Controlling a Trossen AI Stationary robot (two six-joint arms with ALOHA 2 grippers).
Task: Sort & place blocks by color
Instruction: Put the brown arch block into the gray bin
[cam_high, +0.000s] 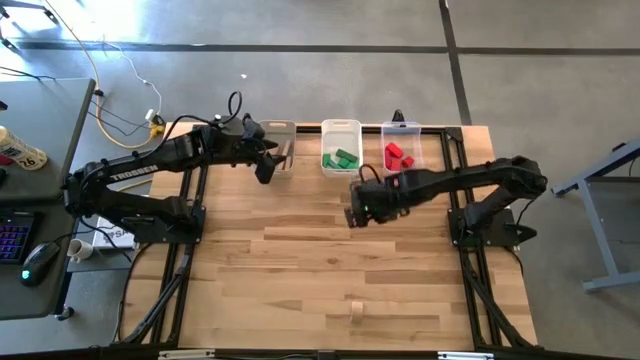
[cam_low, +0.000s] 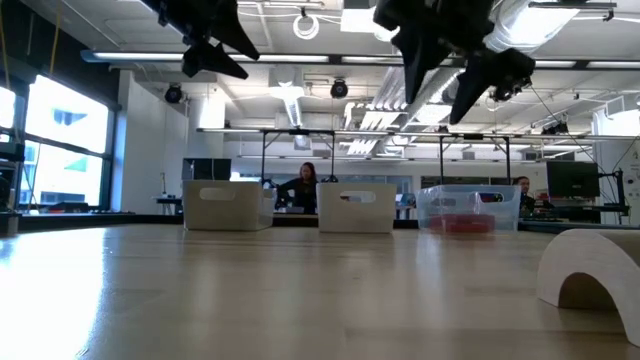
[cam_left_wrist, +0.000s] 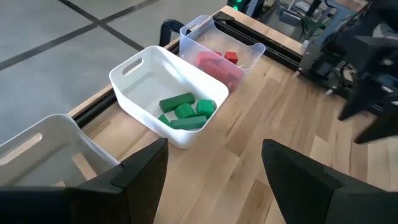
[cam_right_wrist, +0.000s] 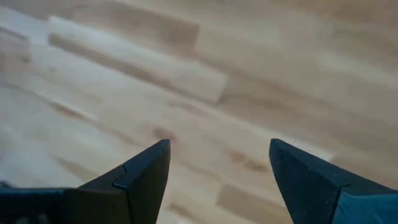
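Three bins stand in a row at the table's far edge. The left bin (cam_high: 280, 140) holds a tan piece (cam_high: 289, 155), the middle white bin (cam_high: 341, 147) holds green blocks (cam_left_wrist: 185, 112), and the clear right bin (cam_high: 401, 147) holds red blocks (cam_high: 396, 155). A tan arch-shaped block (cam_high: 356, 310) rests on the table near the front edge, also seen close up in the low view (cam_low: 590, 275). My left gripper (cam_high: 266, 168) hovers open by the left bin's near side. My right gripper (cam_high: 354, 212) hangs open above bare table, pointing down, in front of the middle bin.
Bare wooden tabletop (cam_high: 300, 260) stretches between the bins and the arch block. Black frame rails (cam_high: 185, 250) run along both sides of the table. A desk with a keyboard and mouse (cam_high: 40, 258) stands off the left edge. People sit in the room beyond (cam_low: 303, 187).
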